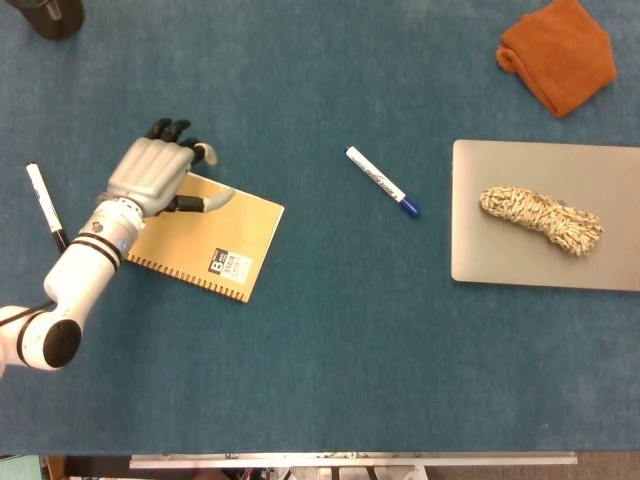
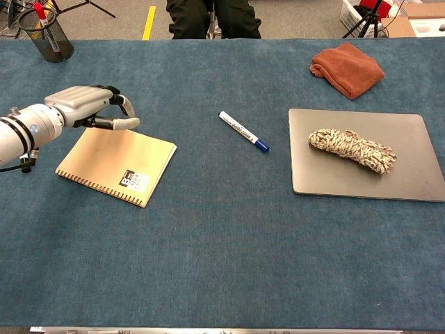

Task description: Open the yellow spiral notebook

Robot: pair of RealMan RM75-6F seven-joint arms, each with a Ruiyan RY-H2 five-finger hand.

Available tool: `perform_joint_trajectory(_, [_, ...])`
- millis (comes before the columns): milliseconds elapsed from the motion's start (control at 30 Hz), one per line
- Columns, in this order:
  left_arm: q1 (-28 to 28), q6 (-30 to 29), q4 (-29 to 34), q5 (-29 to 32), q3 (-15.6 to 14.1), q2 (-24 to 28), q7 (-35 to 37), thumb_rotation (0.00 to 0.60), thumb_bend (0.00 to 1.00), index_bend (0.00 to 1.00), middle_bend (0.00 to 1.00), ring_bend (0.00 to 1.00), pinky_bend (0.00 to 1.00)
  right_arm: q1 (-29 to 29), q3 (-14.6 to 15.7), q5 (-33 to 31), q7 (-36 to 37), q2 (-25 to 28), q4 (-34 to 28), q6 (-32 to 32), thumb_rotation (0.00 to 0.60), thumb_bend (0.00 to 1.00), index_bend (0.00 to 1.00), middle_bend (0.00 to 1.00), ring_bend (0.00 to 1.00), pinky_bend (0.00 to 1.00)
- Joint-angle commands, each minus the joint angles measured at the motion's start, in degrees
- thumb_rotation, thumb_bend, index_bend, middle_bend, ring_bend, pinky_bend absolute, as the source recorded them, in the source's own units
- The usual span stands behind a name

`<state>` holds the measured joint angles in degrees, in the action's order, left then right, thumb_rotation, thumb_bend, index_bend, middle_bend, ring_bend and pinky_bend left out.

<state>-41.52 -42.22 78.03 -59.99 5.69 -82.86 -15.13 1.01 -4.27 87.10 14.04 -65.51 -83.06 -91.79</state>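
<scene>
The yellow spiral notebook [image 1: 215, 240] [image 2: 118, 163] lies closed and flat on the blue table, with its wire binding along the near-left edge. My left hand [image 1: 150, 175] [image 2: 83, 104] hovers at the notebook's far-left corner. Its fingers are bent down past the far edge, and the thumb reaches out over the cover. It holds nothing. Whether the fingertips touch the cover's edge is not clear. My right hand shows in neither view.
A blue-capped marker [image 1: 381, 181] [image 2: 243, 131] lies right of the notebook. A black-capped marker [image 1: 46, 205] lies left of my arm. A grey slab [image 1: 540, 255] with a rope bundle [image 1: 540, 218] is at the right. An orange cloth [image 1: 558, 52] sits far right and a pen cup [image 2: 45, 35] far left.
</scene>
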Motion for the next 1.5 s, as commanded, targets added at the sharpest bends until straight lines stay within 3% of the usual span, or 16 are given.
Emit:
perform_joint_trajectory(33, [0.27,-0.79,-1.12,1.29,-1.25,-0.21,-1.84,0.0,0.17,0.27,0.27,0.04,0.0,-0.03,0.0,0.0,-0.02,-0.05,0.05,0.1,0.6,0.19,0.16,0.21,0.1,0.18])
perform_joint_trajectory(700, [4.99,-4.37,6.57,0.53,-7.0,7.67,-3.79,0.0,0.17,0.28,0.29,0.05,0.0,-0.44,0.02,0.77,-0.39,-0.36,-0.24,0.28,0.6,0.19,0.16,0.21,0.1,0.18])
perform_joint_trajectory(933, [7.54,-3.5,11.58,0.16,-9.36,12.23,-0.6,0.0,0.17,0.28,0.31,0.05,0.0,-0.82,-0.05,1.16,-0.61,-0.4,-0.54,0.4,0.6,0.19,0.16,0.21,0.1,0.18])
perform_joint_trajectory(1333, [10.39,-3.65,22.4,-7.73,-13.14,19.27,3.34,0.0,0.17,0.28,0.32,0.06,0.0,-0.9,0.02,1.43,-1.0,-0.46,-0.85,0.21,0.6,0.19,0.16,0.21,0.1,0.18])
perform_joint_trajectory(1400, [10.67,-4.46,23.79,-9.59,-13.28,19.71,3.39,0.035,0.17,0.27,0.31,0.06,0.0,-0.92,0.03,1.43,-0.95,-0.51,-0.8,0.21,0.6,0.19,0.16,0.21,0.1,0.18])
perform_joint_trajectory(1433, [10.87,-5.14,24.25,-10.75,-13.28,19.74,3.36,0.12,0.17,0.25,0.29,0.06,0.0,-0.94,0.04,1.48,-0.95,-0.52,-0.78,0.21,0.6,0.19,0.16,0.21,0.1,0.18])
perform_joint_trajectory(1500, [11.49,-7.48,24.86,-14.15,-13.13,19.35,3.12,0.367,0.17,0.18,0.22,0.05,0.0,-0.98,0.07,1.58,-0.98,-0.55,-0.76,0.2,0.6,0.19,0.16,0.21,0.1,0.18])
